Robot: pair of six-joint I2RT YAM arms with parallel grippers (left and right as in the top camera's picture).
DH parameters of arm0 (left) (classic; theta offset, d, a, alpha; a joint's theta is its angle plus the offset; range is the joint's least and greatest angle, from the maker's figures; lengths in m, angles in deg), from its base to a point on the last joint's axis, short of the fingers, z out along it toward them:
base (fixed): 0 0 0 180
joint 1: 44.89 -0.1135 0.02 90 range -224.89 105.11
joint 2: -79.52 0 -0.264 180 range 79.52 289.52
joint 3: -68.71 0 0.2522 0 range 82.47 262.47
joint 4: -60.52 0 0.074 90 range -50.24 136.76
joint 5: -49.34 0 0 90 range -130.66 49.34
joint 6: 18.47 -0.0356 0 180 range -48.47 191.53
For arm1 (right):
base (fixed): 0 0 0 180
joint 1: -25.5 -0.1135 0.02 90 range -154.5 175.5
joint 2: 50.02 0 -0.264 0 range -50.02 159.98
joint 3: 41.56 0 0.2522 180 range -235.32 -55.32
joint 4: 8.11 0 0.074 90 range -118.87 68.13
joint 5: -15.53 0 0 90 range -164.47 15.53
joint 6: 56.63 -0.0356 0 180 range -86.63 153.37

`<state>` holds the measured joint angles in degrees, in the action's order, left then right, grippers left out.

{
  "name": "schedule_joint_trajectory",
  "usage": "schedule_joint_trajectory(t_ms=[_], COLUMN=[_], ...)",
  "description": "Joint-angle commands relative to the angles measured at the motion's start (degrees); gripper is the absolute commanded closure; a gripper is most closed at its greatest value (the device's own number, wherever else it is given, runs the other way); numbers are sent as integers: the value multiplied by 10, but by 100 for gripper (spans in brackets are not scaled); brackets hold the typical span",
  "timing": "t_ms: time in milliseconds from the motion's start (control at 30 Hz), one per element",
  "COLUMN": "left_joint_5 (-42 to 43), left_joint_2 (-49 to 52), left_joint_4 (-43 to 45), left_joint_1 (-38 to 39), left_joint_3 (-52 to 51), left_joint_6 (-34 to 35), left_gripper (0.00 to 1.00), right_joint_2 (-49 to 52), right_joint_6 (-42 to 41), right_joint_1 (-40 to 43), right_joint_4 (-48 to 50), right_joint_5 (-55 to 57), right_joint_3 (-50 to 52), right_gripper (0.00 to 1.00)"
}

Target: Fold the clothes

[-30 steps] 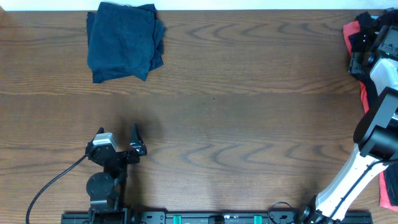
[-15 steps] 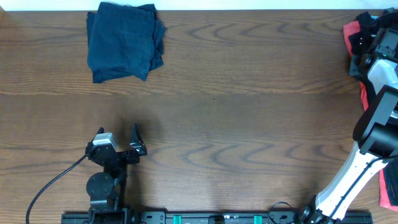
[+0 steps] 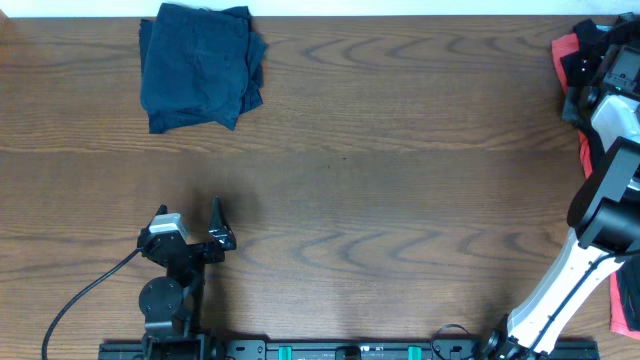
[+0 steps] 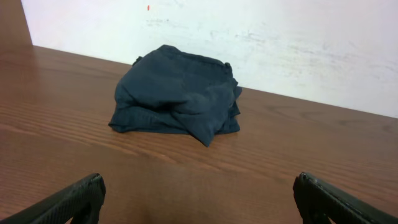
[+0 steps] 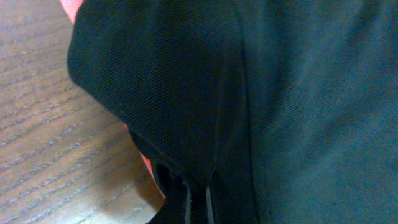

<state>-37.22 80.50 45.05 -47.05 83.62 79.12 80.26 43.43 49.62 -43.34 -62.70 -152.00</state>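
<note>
Your left tool (image 3: 221, 227) stands near the front of the bench (image 3: 400, 180), jaws spread wide and holding nothing. It faces a folded dark navy shirt (image 3: 200, 65) that lies well apart at the far left. Your right tool (image 5: 196, 200) reaches to the far right edge, where its jaws are pinched tight on a fold of black fabric (image 5: 161, 93) from the heap of black and coral-red clothes (image 3: 570, 50).

We seem to be in a robotics lab: a wood-grain table (image 3: 400, 200) against a scuffed white wall (image 4: 280, 37), a black mounting rail (image 3: 400, 351) along its front edge, and a trailing black cable (image 3: 98, 277).
</note>
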Motion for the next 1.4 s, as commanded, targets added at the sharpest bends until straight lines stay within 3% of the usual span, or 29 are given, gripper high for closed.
schedule_joint_trajectory(t_ms=[0, 367, 967, 1367], left_joint_5=[-1, -1, -1, -1], left_joint_2=[1, 1, 1, 1], left_joint_4=[-21, -21, -21, -21], left_joint_1=[-2, -2, -2, -2], left_joint_3=[-9, -9, -9, -9], left_joint_6=[-3, -3, -3, -3], left_gripper=[2, 2, 2, 2], right_joint_2=[-56, -119, -129, -128], right_joint_6=[-43, -67, -73, -79], right_joint_1=[-1, -21, -210, -245], right_joint_4=[-2, -35, -48, -49], right_joint_5=[22, -14, -22, 10], right_joint_3=[0, 0, 0, 0], right_gripper=[99, 99, 99, 99])
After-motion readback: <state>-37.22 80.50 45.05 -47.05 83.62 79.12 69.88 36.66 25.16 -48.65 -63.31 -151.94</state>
